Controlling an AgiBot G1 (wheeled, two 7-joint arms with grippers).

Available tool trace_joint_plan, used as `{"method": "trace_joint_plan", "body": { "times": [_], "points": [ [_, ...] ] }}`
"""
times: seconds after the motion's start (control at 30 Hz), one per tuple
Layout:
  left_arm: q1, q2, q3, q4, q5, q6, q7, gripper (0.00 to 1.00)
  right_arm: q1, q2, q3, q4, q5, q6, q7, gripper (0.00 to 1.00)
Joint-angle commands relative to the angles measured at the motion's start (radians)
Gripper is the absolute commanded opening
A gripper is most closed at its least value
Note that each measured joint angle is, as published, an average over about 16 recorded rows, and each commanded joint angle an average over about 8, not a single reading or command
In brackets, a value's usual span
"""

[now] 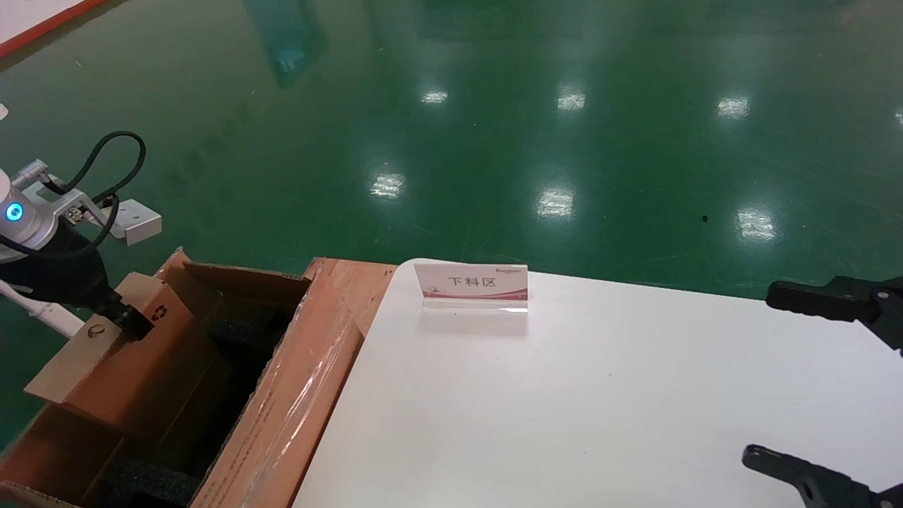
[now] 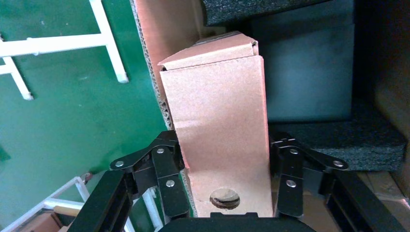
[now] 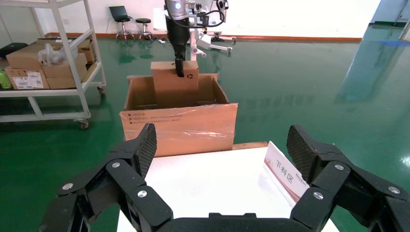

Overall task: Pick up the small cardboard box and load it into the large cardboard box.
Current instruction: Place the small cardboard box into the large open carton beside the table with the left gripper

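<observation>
While the left gripper (image 2: pixel 225 181) has its fingers (image 2: pixel 167 176) clamped on the small cardboard box (image 2: pixel 217 130), held over the large cardboard box (image 1: pixel 282 395) by its far-left wall, its wrist cam and the head cam show the black foam (image 2: pixel 348 140) underneath, and the right gripper (image 3: pixel 220 152) sits wide open over the table (image 1: pixel 600 395).

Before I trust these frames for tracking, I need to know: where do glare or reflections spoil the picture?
Head view: ceiling lights mirror as bright patches on the glossy green floor, and the clear tape on the large cardboard box flap shines. Right wrist view: the same tape glints. Left wrist view: the small cardboard box looks matte, without glare.
</observation>
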Motion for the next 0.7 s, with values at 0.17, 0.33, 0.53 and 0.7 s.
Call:
{"method": "trace_joint_plan", "body": {
  "times": [0.17, 0.33, 0.53, 0.7],
  "points": [
    [0.023, 0.006, 0.0, 0.016, 0.001, -0.015, 0.002, 0.0, 0.0, 0.0, 0.0, 0.0, 0.0, 0.0, 0.0, 1.0],
    [0.058, 0.017, -0.004, 0.044, -0.006, -0.025, 0.008, 0.0, 0.0, 0.0, -0.001, 0.0, 0.0, 0.0, 0.0, 1.0],
    [0.11, 0.04, -0.008, 0.094, -0.018, -0.03, 0.017, 0.0, 0.0, 0.0, -0.001, 0.0, 0.001, 0.0, 0.0, 1.0],
    [0.165, 0.067, -0.014, 0.155, -0.034, -0.026, 0.022, 0.0, 0.0, 0.0, -0.001, 0.0, 0.001, 0.001, -0.001, 1.0]
  ]
}}
